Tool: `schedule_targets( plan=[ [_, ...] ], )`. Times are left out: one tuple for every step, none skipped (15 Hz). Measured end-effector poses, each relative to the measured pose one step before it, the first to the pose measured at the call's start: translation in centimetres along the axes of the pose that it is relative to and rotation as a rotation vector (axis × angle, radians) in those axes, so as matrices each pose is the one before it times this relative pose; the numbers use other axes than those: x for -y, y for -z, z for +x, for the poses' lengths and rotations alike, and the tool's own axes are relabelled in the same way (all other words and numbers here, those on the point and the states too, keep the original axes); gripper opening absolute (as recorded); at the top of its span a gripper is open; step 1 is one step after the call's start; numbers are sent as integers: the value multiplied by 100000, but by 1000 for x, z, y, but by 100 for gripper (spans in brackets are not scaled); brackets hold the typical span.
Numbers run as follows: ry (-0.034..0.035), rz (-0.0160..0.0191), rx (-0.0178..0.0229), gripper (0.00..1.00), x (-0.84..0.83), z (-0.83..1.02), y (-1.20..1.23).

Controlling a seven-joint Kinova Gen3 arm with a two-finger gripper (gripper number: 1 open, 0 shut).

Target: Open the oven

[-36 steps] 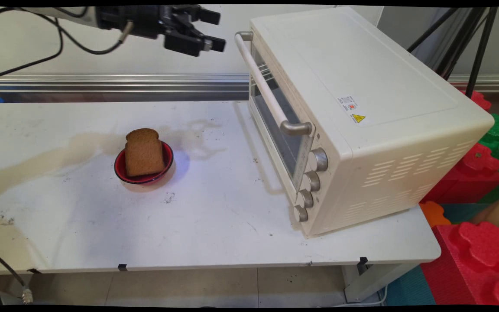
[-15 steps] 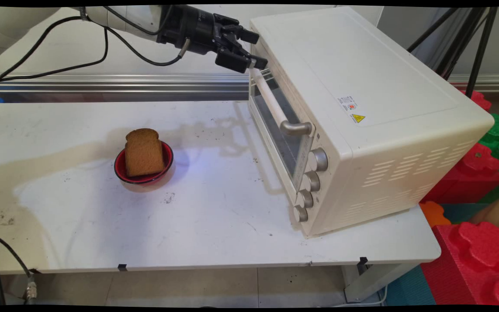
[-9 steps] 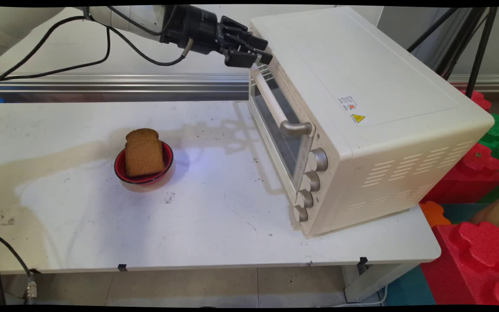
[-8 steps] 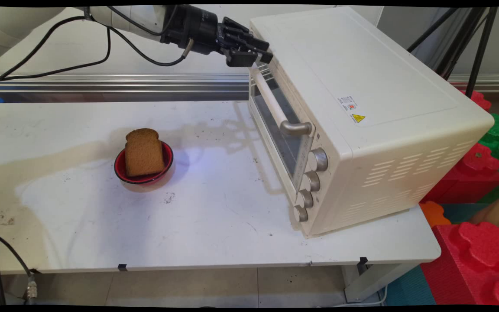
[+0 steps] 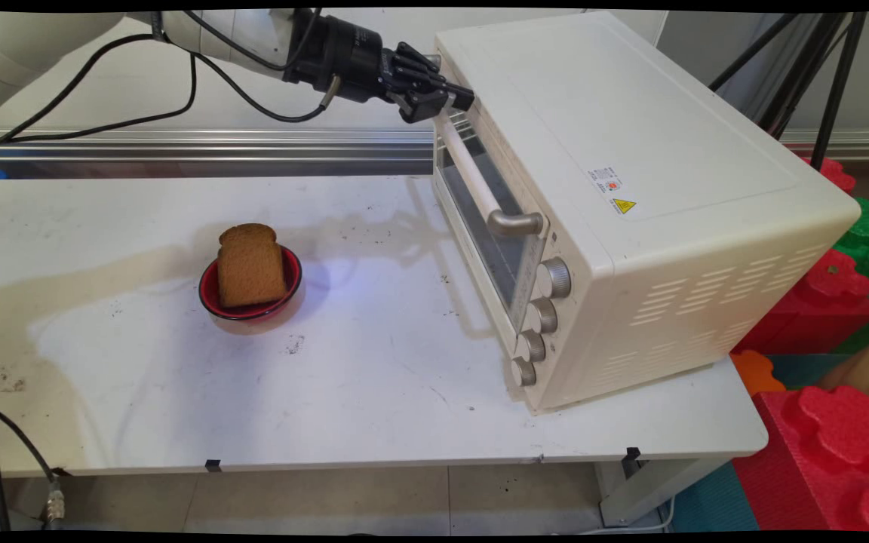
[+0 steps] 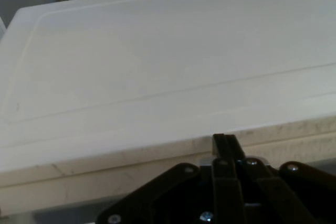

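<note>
The black claw (image 5: pixel 455 104) sits at the far top corner of the oven (image 5: pixel 631 188), where the far end of the door handle (image 5: pixel 472 177) meets the door. Its two fingers are pressed together into one narrow line, as the hand view shows, with the oven's cream top filling the space beyond them. They appear closed beside the far end of the handle bar, though any contact is hidden behind the linkage, so this is a judgement. A couple of seconds ago the claw hung spread apart in the air, well clear of the oven's left side. It has since travelled right to the handle and its fingers have drawn together. Over the last half second it has barely shifted. The door looks no more open than before.

The oven is a cream box standing at an angle. Its glass door (image 5: pixel 480 219) faces left. The long pale handle runs along the door's upper edge between two grey metal brackets. Four round knobs (image 5: pixel 540 317) stand in a column at the door's near end. A small yellow warning sticker lies on the oven's top.

Well to the left of the oven, a brown slice of bread (image 5: pixel 250 265) stands propped in a small red bowl (image 5: pixel 212 294). Both rest on the white, stained desk (image 5: pixel 374 392). Red and green foam blocks (image 5: pixel 834 422) are stacked to the right of the oven, beyond the desk.
</note>
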State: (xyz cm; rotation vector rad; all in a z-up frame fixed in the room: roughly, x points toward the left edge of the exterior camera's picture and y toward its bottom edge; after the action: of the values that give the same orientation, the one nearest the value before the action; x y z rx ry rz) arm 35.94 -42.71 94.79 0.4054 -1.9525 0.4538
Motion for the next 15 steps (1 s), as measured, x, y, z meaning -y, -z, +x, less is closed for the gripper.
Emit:
schedule_targets(
  plan=[
    [-8,-73,214,0,1,-101,-72],
    [-19,-50,173,0,-6,-68,-35],
    [-23,-65,182,0,3,-80,-41],
    [-41,-89,217,0,10,-98,-50],
    [-118,-81,290,0,9,-123,-36],
    [-71,-53,294,0,-4,-131,-7],
    [-72,-91,217,0,0,-99,-33],
    [-101,-89,273,0,-12,-119,-9],
    [-78,-74,262,0,-6,-117,3],
    [-68,-27,145,0,-12,-79,19],
    [-131,-27,166,0,-6,-86,29],
    [-136,-97,194,0,-2,-91,18],
    [-155,-55,148,0,-9,-90,50],
    [-106,-43,114,0,-8,-77,59],
    [-61,-31,149,0,-6,-87,69]
  ],
)
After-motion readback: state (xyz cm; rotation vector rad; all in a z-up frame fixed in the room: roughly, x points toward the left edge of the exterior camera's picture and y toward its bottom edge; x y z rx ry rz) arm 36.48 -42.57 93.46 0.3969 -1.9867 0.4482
